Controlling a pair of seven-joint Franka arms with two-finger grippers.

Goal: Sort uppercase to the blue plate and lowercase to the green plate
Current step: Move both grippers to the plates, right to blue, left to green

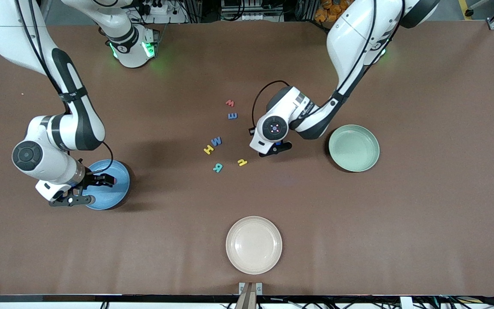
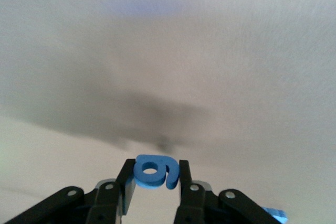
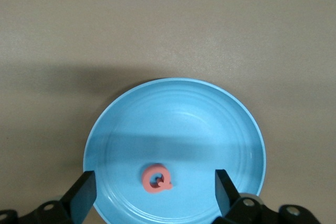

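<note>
My right gripper [image 1: 89, 189] is open over the blue plate [image 1: 118, 171]. In the right wrist view the red Q [image 3: 157, 179] lies in the blue plate [image 3: 210, 124], between the open fingers [image 3: 81, 195]. My left gripper [image 1: 277, 149] is shut on a small blue letter with a round hole [image 2: 155, 171], low over the table between the yellow r-like letter [image 1: 242, 162] and the green plate [image 1: 354, 148]. On the table lie the red w/m [image 1: 230, 103], blue E [image 1: 232, 116], blue W [image 1: 216, 141], yellow H [image 1: 208, 149] and teal R [image 1: 218, 168].
A cream plate [image 1: 254, 244] sits near the table's front edge, nearer to the camera than the letters. The loose letters form a cluster at the table's middle, toward the right arm's end from my left gripper.
</note>
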